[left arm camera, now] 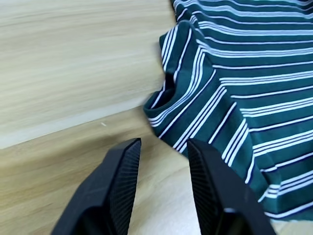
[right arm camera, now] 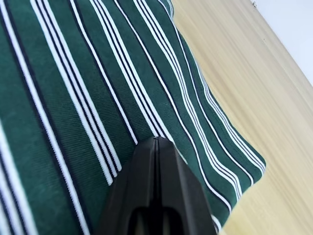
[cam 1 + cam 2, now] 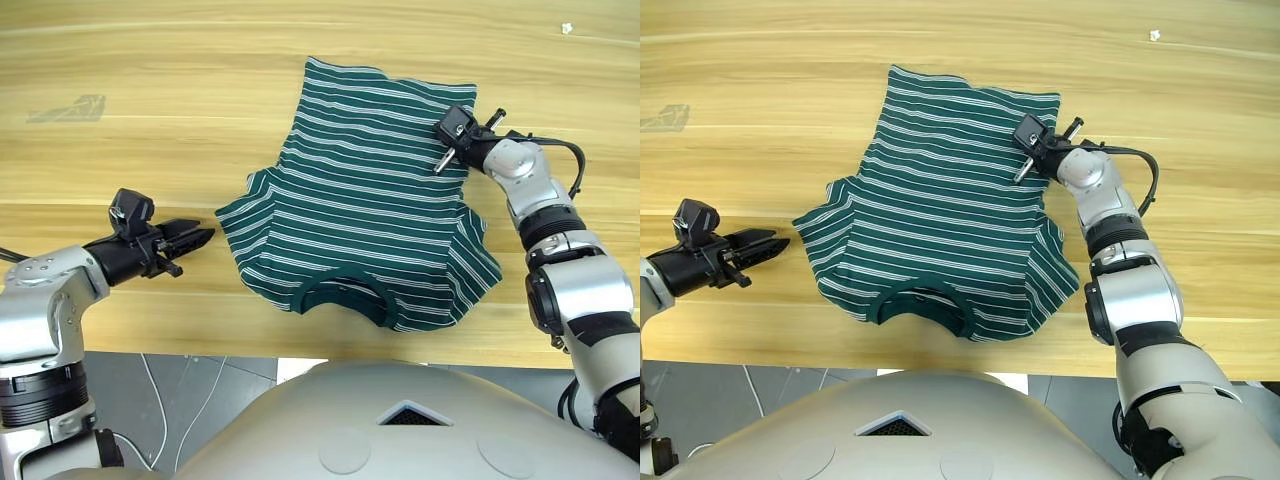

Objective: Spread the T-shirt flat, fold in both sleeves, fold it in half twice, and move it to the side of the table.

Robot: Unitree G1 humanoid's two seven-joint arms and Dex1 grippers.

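Shirt [image 3: 370,200] lies rumpled on table [image 3: 150,60]; left gripper [image 1: 164,143], slightly parted, sits beside a sleeve [image 3: 240,215]; right gripper [image 2: 155,142], pinched closed, is over its far corner; scrap [image 3: 567,28] well apart.

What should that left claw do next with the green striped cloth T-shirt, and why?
Probably ease the left claw forward and pinch the curled left sleeve of the green striped cloth T-shirt. The claw is open and sits just short of that sleeve, which lies bunched rather than flat, so the shirt is not fully spread.
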